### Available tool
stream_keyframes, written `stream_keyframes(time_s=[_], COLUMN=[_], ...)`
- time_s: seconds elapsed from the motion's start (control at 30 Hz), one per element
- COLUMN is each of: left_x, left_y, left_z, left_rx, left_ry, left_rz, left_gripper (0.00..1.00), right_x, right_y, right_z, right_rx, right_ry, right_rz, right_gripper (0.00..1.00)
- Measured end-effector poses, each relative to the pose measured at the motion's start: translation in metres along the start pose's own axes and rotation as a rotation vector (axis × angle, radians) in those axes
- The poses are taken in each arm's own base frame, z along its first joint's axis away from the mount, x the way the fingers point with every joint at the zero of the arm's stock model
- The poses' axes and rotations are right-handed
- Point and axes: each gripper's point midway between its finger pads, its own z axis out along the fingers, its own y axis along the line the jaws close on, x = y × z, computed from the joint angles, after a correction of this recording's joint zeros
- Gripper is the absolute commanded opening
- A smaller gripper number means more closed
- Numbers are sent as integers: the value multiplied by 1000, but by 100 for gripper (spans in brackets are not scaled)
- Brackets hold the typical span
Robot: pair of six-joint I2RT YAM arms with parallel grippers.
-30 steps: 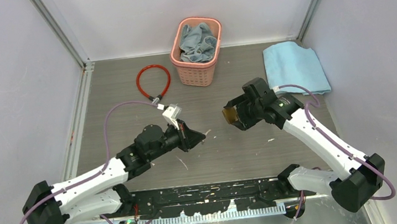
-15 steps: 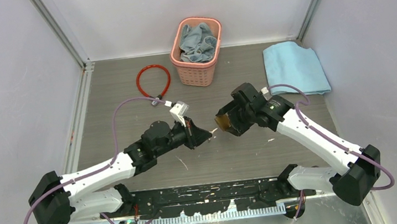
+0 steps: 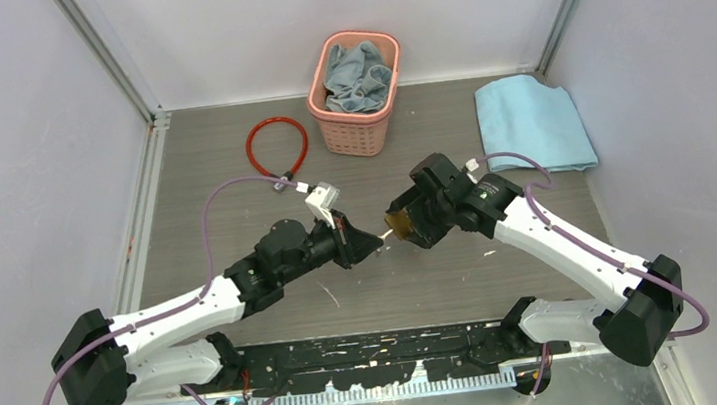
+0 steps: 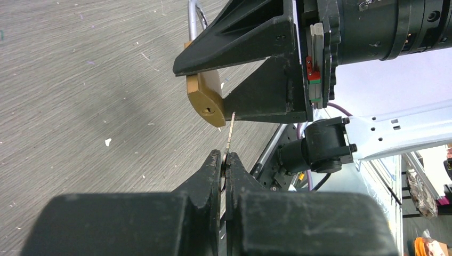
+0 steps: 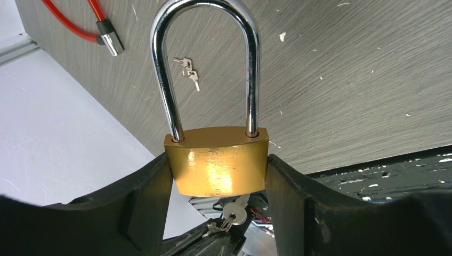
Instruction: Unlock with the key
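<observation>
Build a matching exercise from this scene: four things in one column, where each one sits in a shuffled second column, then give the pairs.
Things:
1. padlock
2. key
3. red cable
4. grey cloth

Places:
A. lying on the table beside the pink basket
B. pinched in the shut left gripper
C. inside the pink basket
D. clamped in the right gripper

Pairs: 1-D, 2-B, 3-A, 4-C.

Bare bench [image 3: 423, 281] at near centre, pink basket [image 3: 355, 112], red cable loop [image 3: 275, 121], blue cloth [image 3: 532, 122] ranged along the far side
</observation>
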Motion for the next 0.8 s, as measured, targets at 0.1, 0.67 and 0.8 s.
stream_keyframes(time_s=[0.1, 0.67, 0.8], left_x=[1, 6, 6], left_y=[1, 10, 11], left_z=[0, 4, 4], left_rx=[-2, -39, -45], left_ry=[0, 9, 6], left_rz=[-5, -15, -15], left_gripper=[0, 0, 0], right_x=[-1, 0, 1], right_y=[0, 6, 6], right_z=[0, -3, -4], right_rx=[-1, -16, -16], right_ry=[-4, -5, -1], right_rz=[3, 20, 15], right_gripper=[1, 1, 1])
